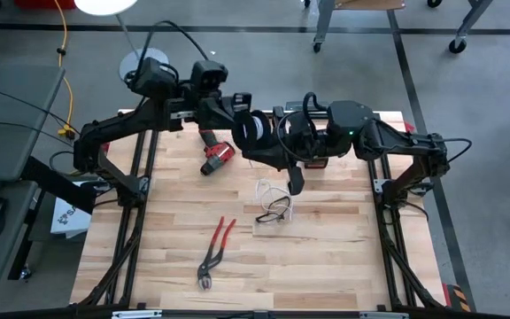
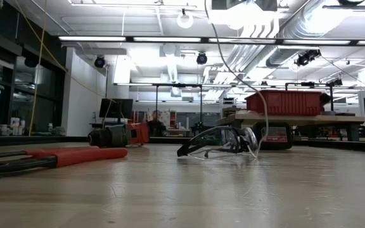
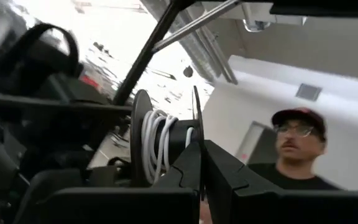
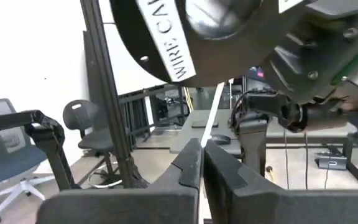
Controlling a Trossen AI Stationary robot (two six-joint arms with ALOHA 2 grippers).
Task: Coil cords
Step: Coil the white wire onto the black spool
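The black round spool (image 1: 253, 130), with the white cord wound on its core (image 3: 157, 146), is held in the air over the table's far middle by my left gripper (image 3: 201, 177). My right gripper (image 1: 296, 182) is just beside and below it, shut on the white cord (image 4: 211, 127). In the right wrist view the spool's labelled flange (image 4: 166, 43) is close above the fingers. The cord's free length hangs down (image 2: 262, 95) and ends in loose loops on the table (image 1: 268, 189) by the safety glasses. My left gripper pinches the spool's nearer flange at its rim (image 3: 197, 127) between its two fingers. The spool is lifted clear of the table with its axis about level. My right gripper pinches the single white cord (image 4: 207, 138) between its fingertips, fingers across it. The cord runs straight from the fingers up to the spool (image 4: 219, 93).
Clear safety glasses (image 1: 277, 209) lie mid-table under the hanging cord. Red-handled pliers (image 1: 215, 248) lie toward the near edge, a red drill (image 1: 216, 156) toward the far left. A red bin (image 2: 287, 101) stands at the back. A person (image 3: 294, 146) is off to the near right of the table.
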